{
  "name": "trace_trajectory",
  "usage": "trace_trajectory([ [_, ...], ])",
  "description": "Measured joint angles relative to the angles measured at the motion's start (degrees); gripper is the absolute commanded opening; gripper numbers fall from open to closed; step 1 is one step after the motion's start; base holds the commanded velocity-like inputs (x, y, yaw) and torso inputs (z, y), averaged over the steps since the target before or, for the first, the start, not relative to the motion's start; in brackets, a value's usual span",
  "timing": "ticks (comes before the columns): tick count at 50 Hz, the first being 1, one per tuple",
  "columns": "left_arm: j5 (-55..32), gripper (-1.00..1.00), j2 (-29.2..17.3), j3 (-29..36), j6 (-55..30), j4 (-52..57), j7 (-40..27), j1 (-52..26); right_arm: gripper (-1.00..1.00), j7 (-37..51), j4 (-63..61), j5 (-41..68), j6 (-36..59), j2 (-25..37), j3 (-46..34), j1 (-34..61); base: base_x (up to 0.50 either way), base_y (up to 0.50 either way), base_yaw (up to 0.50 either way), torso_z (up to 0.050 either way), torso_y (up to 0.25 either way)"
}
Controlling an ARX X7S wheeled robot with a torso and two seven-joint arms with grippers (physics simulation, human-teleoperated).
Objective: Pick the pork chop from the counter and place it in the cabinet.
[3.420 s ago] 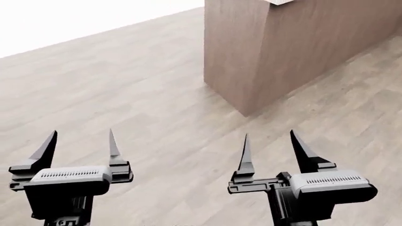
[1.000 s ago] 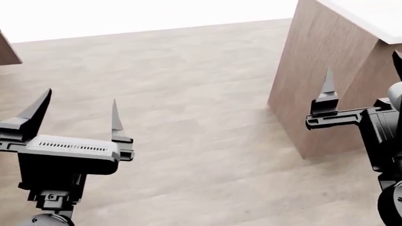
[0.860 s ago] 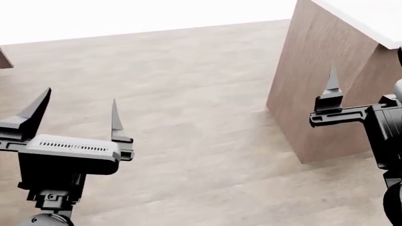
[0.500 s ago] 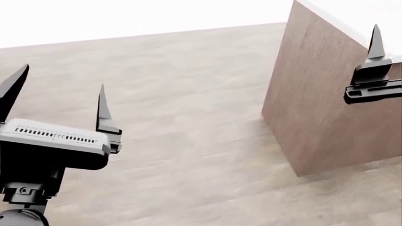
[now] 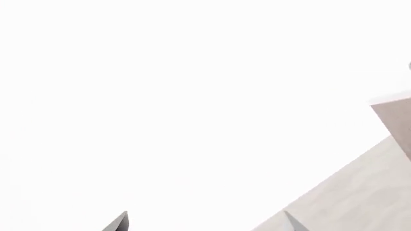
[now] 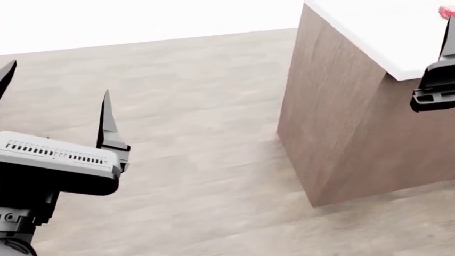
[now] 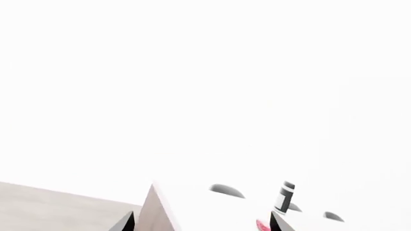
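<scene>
Left wrist view: mostly blank white. I see two dark fingertips of the left pincer well apart, so it is spread with nothing between them. A strip of pale wood floor and a brown corner at the frame edge.

Head view: my left pincer hangs over the floor, fingers wide. The bench stands to the right, white top on a brown wood-grain base. Only one finger and part of the body of the right pincer show at the frame edge, over the bench; from here I cannot tell its state. A pink sliver of the pork chop lies on the bench top, at the far right edge.

Right wrist view: two fingertips set apart, so the right pincer is spread, empty. The pork chop lies on the white top near one tip. Grey oval marks and a small dark-and-white upright object sit farther along the top.
</scene>
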Motion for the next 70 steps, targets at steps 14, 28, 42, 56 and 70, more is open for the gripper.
trace_trajectory([
  [14,-5.6,1.0,-4.0,2.8,0.4,0.3,-5.7,-2.5,1.0,-1.8,0.9,-0.8,-1.9,0.1,1.8,-3.6,-0.5,-0.04,0.0,0.0,0.001],
  [28,-10.7,1.0,-7.1,7.4,0.3,0.3,-11.0,-6.8,1.0,-5.9,4.5,-4.4,-6.4,-0.8,1.6,-7.4,-0.47,-0.16,0.0,0.0,0.001],
  [42,-12.9,1.0,-8.8,10.8,1.2,-0.2,-13.7,-8.9,1.0,-7.5,6.3,-5.5,-8.1,-1.0,2.1,-9.3,-0.47,-0.17,0.0,0.0,0.002],
  [56,-31.7,1.0,-8.7,1.2,3.3,-6.6,-13.7,-11.9,1.0,-7.2,6.8,-1.8,-6.7,-0.6,4.0,-8.8,-0.47,-0.17,0.0,0.0,0.001],
  [70,-50.1,1.0,-9.8,-6.0,1.1,-15.4,-13.7,-21.1,1.0,-5.7,6.0,4.8,-3.5,0.8,4.7,-6.2,-0.47,-0.17,0.0,0.0,0.002],
])
